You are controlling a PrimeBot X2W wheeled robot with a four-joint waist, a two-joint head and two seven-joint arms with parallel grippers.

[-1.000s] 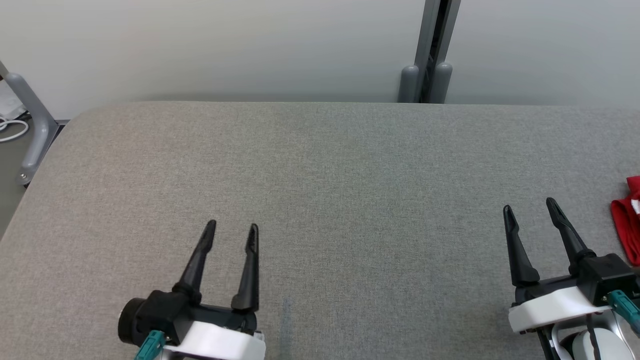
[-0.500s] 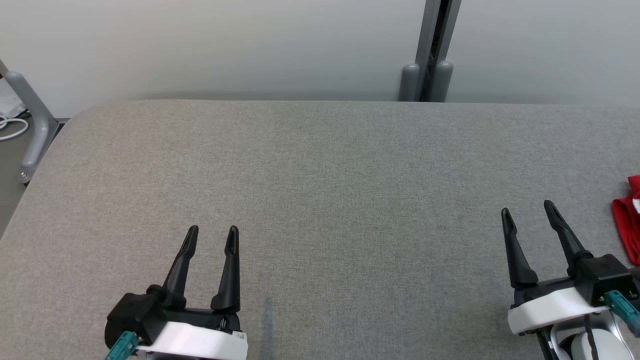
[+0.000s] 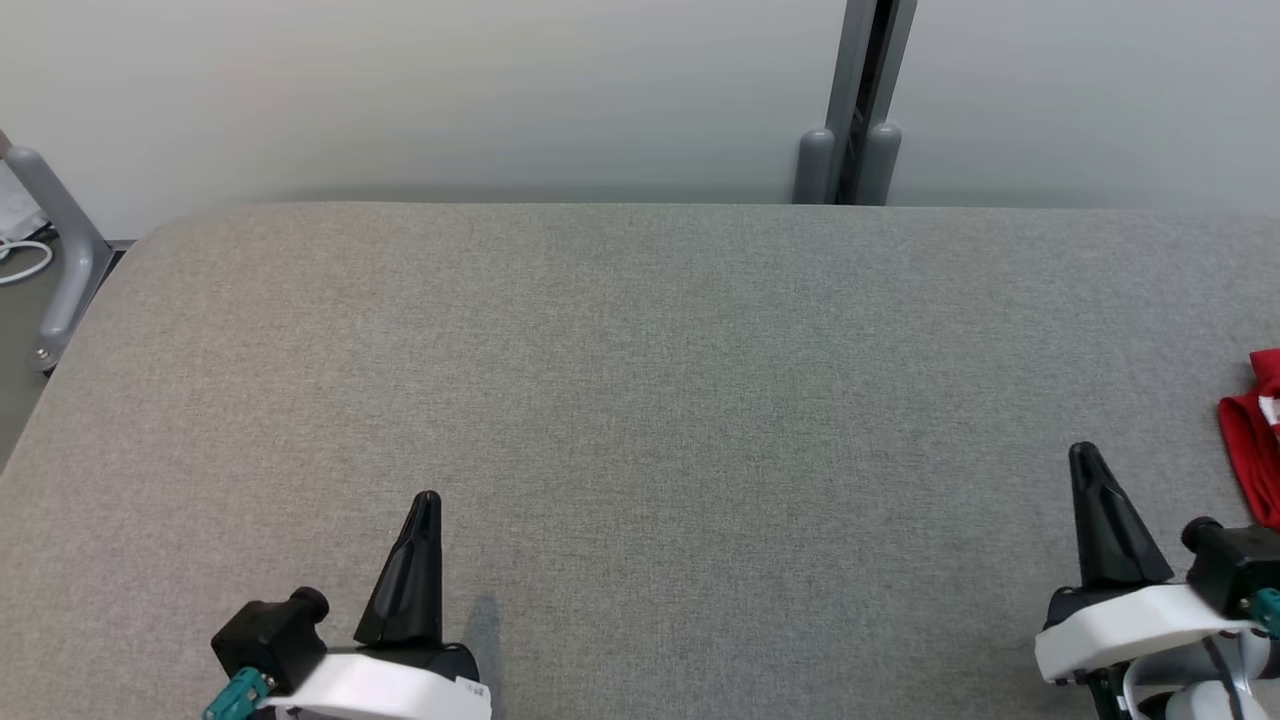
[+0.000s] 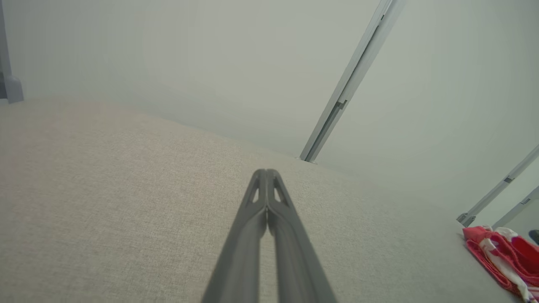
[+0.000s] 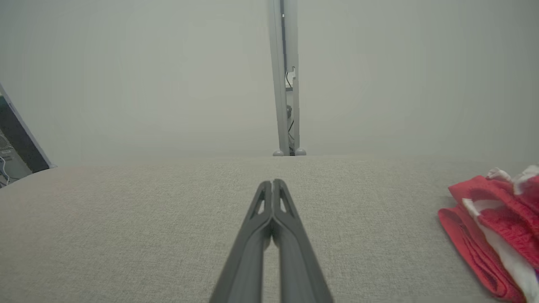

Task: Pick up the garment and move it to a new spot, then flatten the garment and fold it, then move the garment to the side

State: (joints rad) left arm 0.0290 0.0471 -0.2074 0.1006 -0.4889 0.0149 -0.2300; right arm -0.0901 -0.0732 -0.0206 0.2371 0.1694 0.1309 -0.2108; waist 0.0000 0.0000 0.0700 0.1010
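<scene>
A wide table [image 3: 640, 340] covered in grey woven cloth stretches out flat; its far-left corner is rounded, and its far edge runs straight across; the covering lies smooth, without a wrinkle; toward the right end, well clear of the far edge, a red garment [image 3: 1252, 455] with white patches lies bunched in loose folds, resting straight on the cloth.

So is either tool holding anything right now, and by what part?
Nothing is held. The left tool and the right tool are both shut empty; the red garment lies apart on the table.
</scene>
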